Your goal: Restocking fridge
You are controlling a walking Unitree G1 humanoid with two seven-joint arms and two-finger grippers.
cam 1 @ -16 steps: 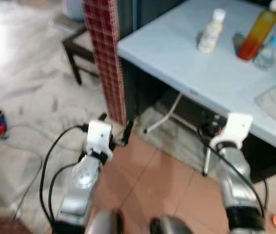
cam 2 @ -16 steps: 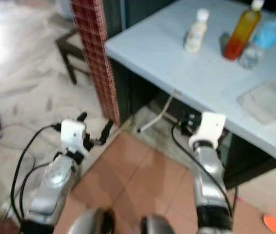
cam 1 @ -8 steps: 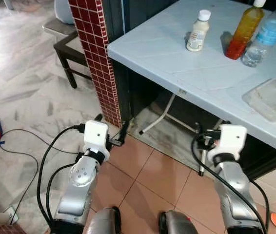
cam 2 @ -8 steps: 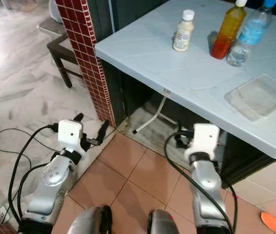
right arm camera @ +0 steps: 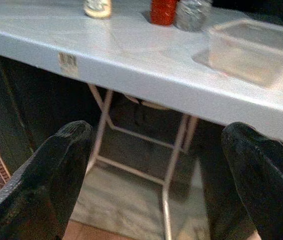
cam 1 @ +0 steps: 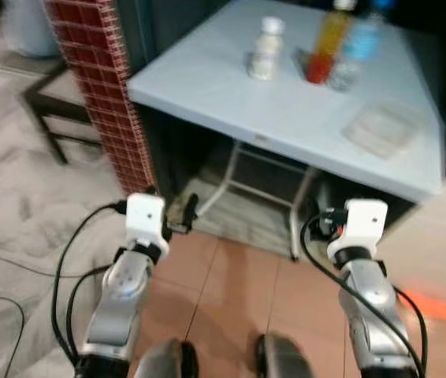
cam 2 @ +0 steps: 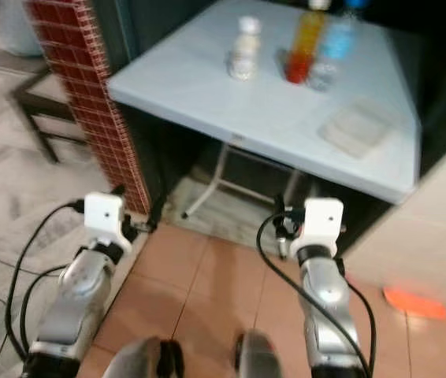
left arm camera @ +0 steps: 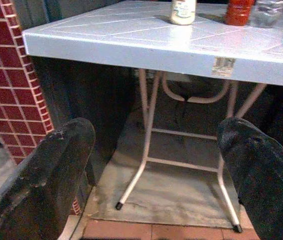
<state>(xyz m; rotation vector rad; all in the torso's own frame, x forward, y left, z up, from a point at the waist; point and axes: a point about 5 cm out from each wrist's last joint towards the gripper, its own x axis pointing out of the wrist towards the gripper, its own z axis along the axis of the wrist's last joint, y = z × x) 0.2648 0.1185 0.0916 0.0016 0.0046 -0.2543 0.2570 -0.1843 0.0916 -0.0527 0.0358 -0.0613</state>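
A pale folding table [cam 1: 223, 106] stands ahead of me. At its far side are a small white bottle [cam 1: 266, 59], an orange-juice bottle [cam 1: 325, 46] and a clear water bottle [cam 1: 355, 49], standing upright close together. A clear plastic container [cam 1: 380, 128] lies nearer the table's right edge. My left gripper [left arm camera: 154, 132] is open and empty, held in front of the table at about the height of its top, near the tiled pillar. My right gripper [right arm camera: 156, 132] is open and empty too, slightly above the level of the table top, facing its white legs [right arm camera: 174, 150].
A red-tiled pillar [cam 1: 97, 79] rises left of the table, with a dark stool [cam 1: 46, 110] behind it. Black cables [cam 1: 65, 276] trail over the marble floor at left. An orange object [cam 1: 432, 303] lies on the tiles at right.
The whole picture has shifted: the table now sits more to the centre and left, so the camera has turned. Both arms keep the same pose, grippers still open.
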